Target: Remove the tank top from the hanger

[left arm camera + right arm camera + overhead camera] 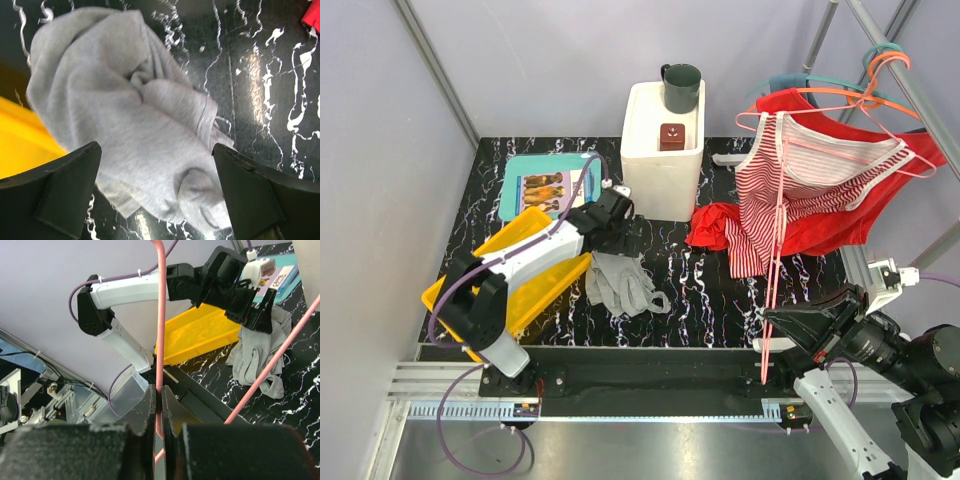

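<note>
A grey tank top (620, 282) lies crumpled on the black marbled table, off any hanger; it also shows in the left wrist view (135, 125) and the right wrist view (255, 357). My left gripper (623, 238) hovers just over it, open and empty (155, 192), with the cloth between its fingers. My right gripper (767, 326) is shut on the thin rod of a pink hanger (772, 260) and holds it upright near the table's front right; the rod sits pinched between the jaws (160, 400). I cannot tell whether the hanger touches the striped top beside it.
A yellow bin (520, 275) lies by the left arm. A white box (660, 165) with a dark mug (681, 87) stands at the back. A red and white striped top (790, 190) and red garments (715, 228) hang from hangers on the right rack. A teal book (545, 185) lies at the back left.
</note>
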`<action>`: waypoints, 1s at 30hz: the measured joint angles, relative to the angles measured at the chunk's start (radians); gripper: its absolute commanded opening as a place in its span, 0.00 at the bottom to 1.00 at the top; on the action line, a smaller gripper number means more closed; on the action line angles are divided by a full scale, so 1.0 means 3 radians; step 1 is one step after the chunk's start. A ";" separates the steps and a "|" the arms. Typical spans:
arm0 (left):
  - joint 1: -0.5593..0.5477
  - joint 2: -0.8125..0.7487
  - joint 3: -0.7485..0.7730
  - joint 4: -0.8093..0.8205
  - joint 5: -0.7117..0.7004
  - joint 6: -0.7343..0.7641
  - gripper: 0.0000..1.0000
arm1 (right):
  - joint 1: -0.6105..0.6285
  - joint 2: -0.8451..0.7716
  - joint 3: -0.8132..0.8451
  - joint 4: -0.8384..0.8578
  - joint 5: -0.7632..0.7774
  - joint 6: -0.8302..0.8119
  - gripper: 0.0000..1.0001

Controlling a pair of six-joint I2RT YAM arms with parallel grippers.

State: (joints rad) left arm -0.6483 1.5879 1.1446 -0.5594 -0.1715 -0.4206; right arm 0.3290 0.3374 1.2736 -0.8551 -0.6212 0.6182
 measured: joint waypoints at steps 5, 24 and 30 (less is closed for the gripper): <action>-0.0034 0.0397 0.0188 0.0065 0.0103 0.0131 0.99 | 0.0000 -0.0053 -0.0084 -0.0047 -0.0001 0.0000 0.00; -0.0300 0.0429 0.0046 0.0109 0.0214 -0.0108 0.00 | 0.0000 -0.0075 -0.0137 -0.0182 0.0009 -0.0065 0.00; -0.0043 -0.0352 0.0253 -0.0153 0.0270 -0.0061 0.00 | 0.0000 -0.0078 -0.0123 -0.0244 0.0010 -0.0106 0.00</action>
State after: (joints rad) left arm -0.6613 1.4822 1.2205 -0.6052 -0.0906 -0.4389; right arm 0.3290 0.3141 1.2366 -0.9283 -0.6182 0.5865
